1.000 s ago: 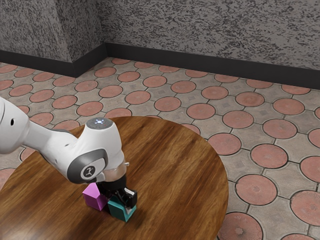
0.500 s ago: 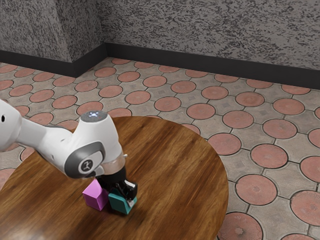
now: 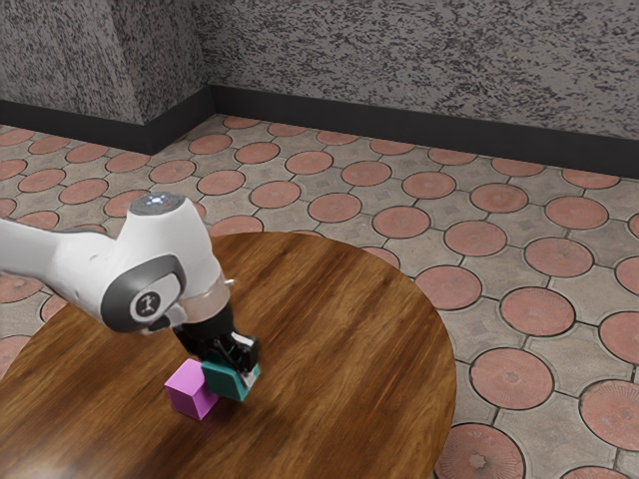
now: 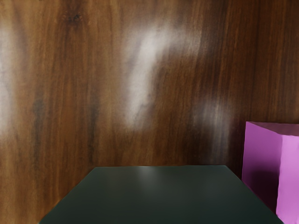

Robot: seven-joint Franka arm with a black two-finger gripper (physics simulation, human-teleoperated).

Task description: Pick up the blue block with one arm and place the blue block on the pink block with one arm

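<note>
A white robot arm (image 3: 120,264) reaches in from the exterior view's left over a round, dark wooden table (image 3: 349,329) that stands on a floor (image 3: 479,230) of red circular tiles. Its black gripper (image 3: 230,357) points down, and its two fingers pinch the blue block (image 3: 232,382) between them from two sides. The block is teal in colour and looks like a cube, with no side visibly longer than another, so it has no clear long axis. It hangs a little tilted, one lower corner pointing toward the table's near edge, and it appears raised just off the wood. The pink block (image 3: 188,389), really a bright magenta, rests on the table just beside it, on the exterior view's left, so close that the two seem to touch. From the wrist camera, the blue block's dark flat top (image 4: 159,196) lies directly under the hand, with the pink block (image 4: 273,172) close at its side and glossy wood grain (image 4: 117,84) beyond. Compared with a second ago, the blue block is higher and has shifted toward the exterior view's left. The arm has drawn back that way too, and the pink block has stayed put.
</note>
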